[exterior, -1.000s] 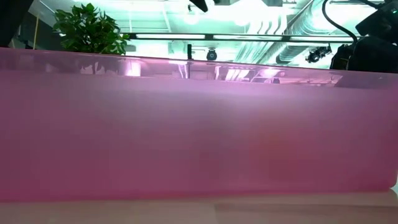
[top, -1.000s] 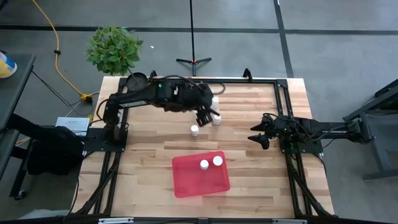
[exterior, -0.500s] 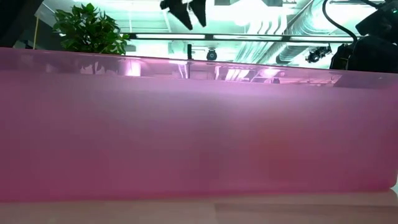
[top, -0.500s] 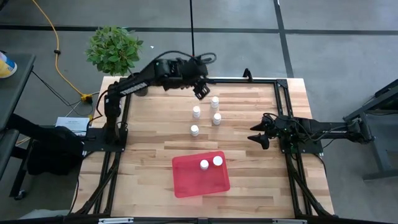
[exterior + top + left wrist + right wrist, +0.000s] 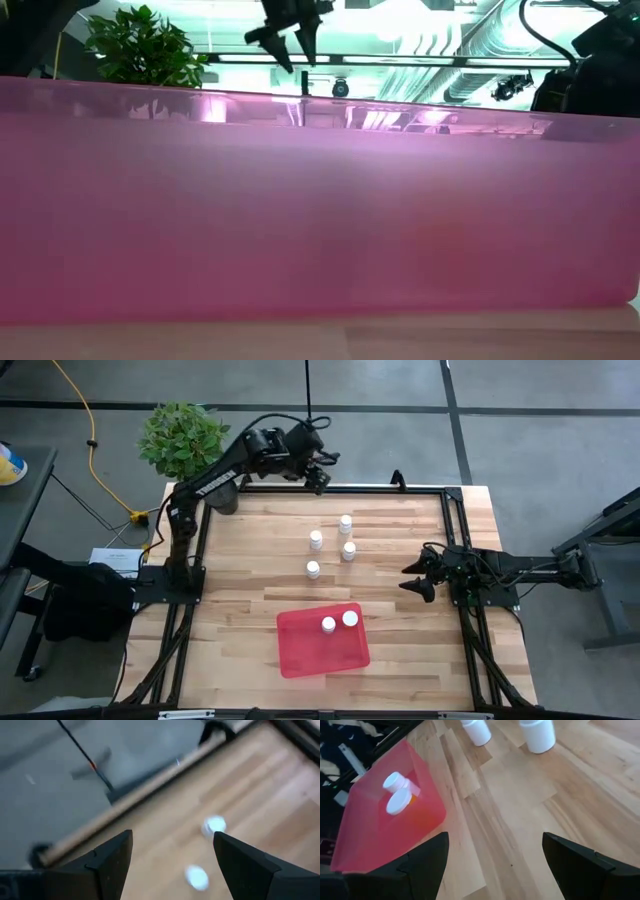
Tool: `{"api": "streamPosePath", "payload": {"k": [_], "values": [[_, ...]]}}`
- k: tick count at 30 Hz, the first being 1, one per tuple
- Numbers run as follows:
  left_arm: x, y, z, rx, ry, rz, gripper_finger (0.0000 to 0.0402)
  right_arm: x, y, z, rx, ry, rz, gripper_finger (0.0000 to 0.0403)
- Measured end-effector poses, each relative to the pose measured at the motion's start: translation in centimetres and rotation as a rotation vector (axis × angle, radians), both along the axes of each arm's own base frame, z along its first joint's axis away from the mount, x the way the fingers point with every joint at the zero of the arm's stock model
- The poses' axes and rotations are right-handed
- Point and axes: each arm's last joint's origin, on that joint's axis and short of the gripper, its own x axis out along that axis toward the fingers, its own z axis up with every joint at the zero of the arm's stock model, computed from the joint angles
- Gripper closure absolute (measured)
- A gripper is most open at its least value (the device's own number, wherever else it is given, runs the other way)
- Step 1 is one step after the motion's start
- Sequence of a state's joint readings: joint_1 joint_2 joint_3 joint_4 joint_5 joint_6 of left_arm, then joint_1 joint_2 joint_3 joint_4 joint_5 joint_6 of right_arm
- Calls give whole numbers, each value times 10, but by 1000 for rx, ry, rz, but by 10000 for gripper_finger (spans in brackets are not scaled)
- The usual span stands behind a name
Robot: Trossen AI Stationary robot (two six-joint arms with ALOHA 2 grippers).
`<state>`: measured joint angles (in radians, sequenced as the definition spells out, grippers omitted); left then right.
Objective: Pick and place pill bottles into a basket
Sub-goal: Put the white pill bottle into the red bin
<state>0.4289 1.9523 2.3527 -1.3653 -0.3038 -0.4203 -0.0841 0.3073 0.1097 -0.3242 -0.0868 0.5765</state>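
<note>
My left gripper (image 5: 320,472) hung high over the far edge of the table (image 5: 400,650), fingers spread and holding nothing. Between them I looked down on two white caps, blurred, with bare wood around them. My right gripper (image 5: 417,580) waited low at the right side of the table, its fingers spread too and empty.

Two bottles (image 5: 339,622) stood upright in the red basket (image 5: 305,655), which sat near the front edge; one showed an orange body. Four more bottles (image 5: 331,541) stood upright in a loose cluster on the wood between my left gripper and the basket, each apart from the others, caps up, so their long axes ran vertical.

What mattered was that the cluster lay nearward and below my left fingers, the farthest bottle (image 5: 345,522) closest to them. I judged a straight drop toward the near side would put the fingers around that cap from above. My right gripper sat about as close to the cluster's right side, level with the nearest bottle (image 5: 313,569), though it pointed across rather than down.
</note>
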Motion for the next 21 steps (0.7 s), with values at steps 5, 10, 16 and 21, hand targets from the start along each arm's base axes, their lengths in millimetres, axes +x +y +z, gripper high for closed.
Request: {"api": "streamPosePath", "payload": {"k": [5,10,16,21], "values": [[1,11,-21,-253,12,-3,89,0,0,0,2,-1,4,91],[7,15,-46,-343,140,39,89,1,-1,2,11,-18,-29,91],[25,17,-71,-389,204,4,89,2,-2,3,-10,-37,-72,91],[40,15,-93,-447,250,-47,89,2,-3,4,-10,-50,-108,91]]}}
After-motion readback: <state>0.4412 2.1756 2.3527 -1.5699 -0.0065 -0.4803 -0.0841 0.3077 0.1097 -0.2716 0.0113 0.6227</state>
